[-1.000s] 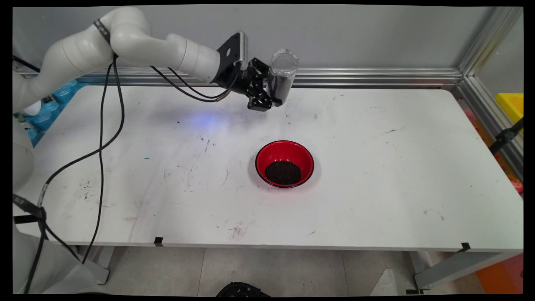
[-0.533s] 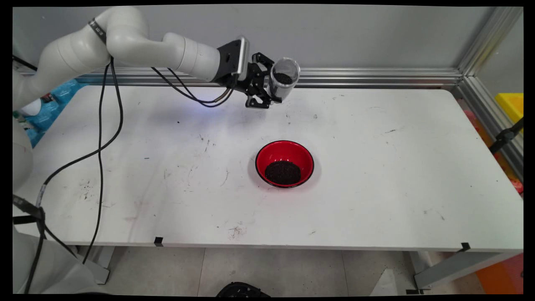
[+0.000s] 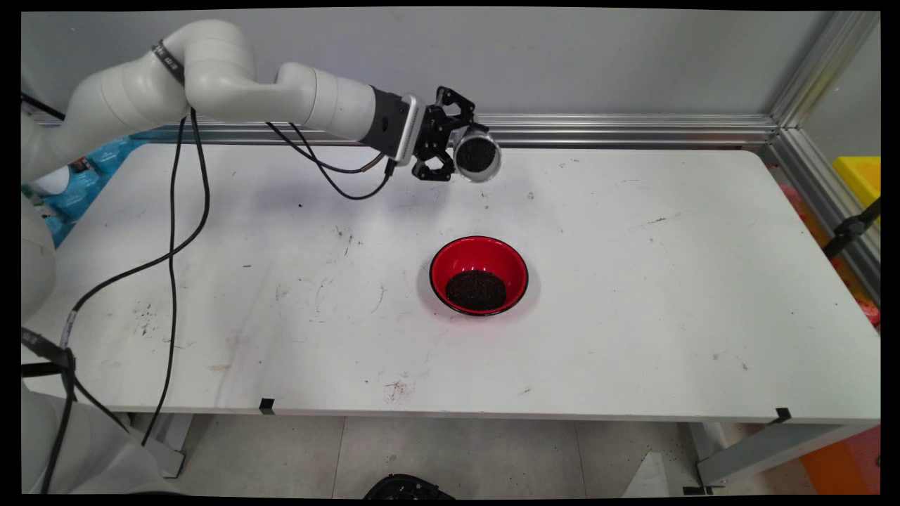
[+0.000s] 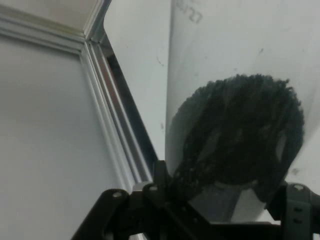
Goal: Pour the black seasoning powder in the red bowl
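Observation:
My gripper (image 3: 460, 147) is shut on a clear jar (image 3: 477, 156) that holds dark granules. The jar lies tipped on its side, its mouth turned towards the camera, high above the table's far middle. In the hand view the jar (image 4: 235, 100) fills the right half, its dark contents bunched near the gripper (image 4: 220, 192). A red bowl (image 3: 479, 275) with a heap of the same dark granules stands on the table (image 3: 633, 295), well below and in front of the jar.
An aluminium rail (image 3: 633, 130) runs along the table's far edge and down the right side. Black cables (image 3: 171, 232) hang from the arm at the left. A yellow bin (image 3: 861, 176) sits beyond the right rail.
The wrist has rolled, tipping the jar from nearly upright to lying on its side with its mouth facing the camera. The hand stayed at about the same height. The bowl has not moved.

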Motion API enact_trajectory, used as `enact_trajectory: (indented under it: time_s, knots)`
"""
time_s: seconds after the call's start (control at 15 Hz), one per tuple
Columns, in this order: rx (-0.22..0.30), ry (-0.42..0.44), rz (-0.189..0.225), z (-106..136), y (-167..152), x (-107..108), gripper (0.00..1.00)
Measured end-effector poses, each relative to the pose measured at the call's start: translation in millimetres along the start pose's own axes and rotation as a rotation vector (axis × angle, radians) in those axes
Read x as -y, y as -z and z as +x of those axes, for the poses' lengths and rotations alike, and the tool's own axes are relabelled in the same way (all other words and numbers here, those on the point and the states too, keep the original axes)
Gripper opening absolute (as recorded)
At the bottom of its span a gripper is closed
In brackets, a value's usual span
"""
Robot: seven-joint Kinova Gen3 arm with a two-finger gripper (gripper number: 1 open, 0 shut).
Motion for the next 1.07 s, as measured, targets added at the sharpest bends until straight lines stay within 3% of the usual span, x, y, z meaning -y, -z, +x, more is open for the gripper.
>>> enact_trajectory:
  time_s: [0.4, 1.07]
  knots:
    - [0.014, -0.24, 0.056, 4.1, -8.0, -4.8, 0.0]
    - [0.045, -0.524, 0.136, 8.7, -15.5, -19.6, 0.0]
